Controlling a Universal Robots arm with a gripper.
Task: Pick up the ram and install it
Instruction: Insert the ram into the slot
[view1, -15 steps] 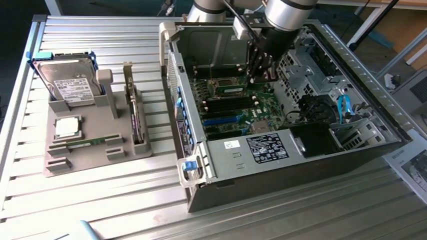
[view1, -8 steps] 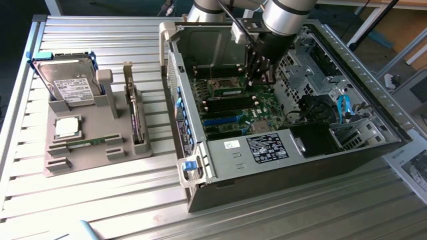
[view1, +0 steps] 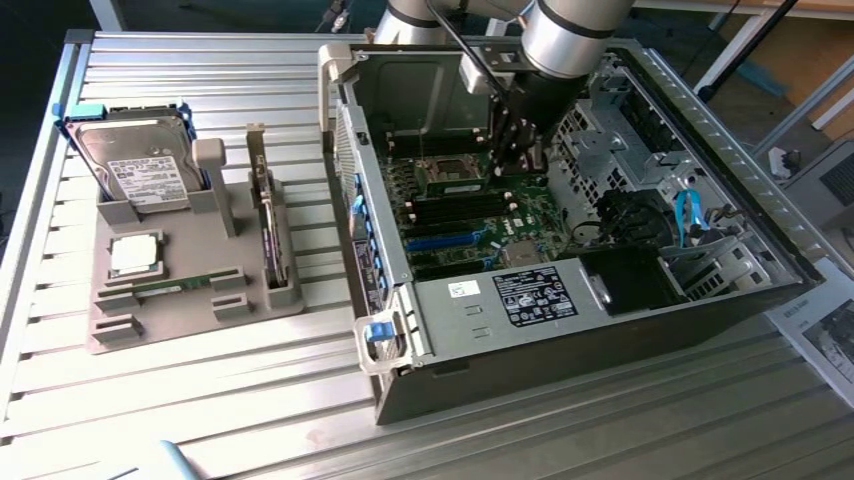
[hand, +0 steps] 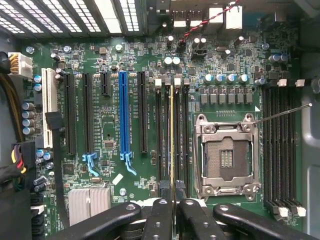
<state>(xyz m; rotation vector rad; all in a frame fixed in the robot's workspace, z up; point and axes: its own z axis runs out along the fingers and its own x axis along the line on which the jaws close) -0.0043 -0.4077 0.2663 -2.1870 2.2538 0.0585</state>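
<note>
Closest to you in the wrist view, your gripper (hand: 172, 206) has its two fingers (hand: 159, 217) clamped on one ram (hand: 172, 140), seen edge-on as a thin yellow-green line running away from the fingertips. The stick stands on its long edge in line with the first bank of memory slots (hand: 182, 130), just beside the one processor socket (hand: 227, 155), whose middle is bare. You cannot tell whether the stick touches a slot or hangs above it. A second bank of memory slots (hand: 280, 140) lies on the socket's other side, so two banks in all. Further across the motherboard (hand: 112, 112) you see one blue slot (hand: 123, 115) and one white slot (hand: 48, 97). In the exterior view the arm (view1: 567, 35) reaches into the one open computer case (view1: 601, 350). Well apart, to the exterior view's left, one grey tray (view1: 200, 255) carries one hard drive (view1: 140, 175), one silver processor chip (view1: 134, 255), one upright expansion card (view1: 274, 240) and one more green stick (view1: 167, 288).
</note>
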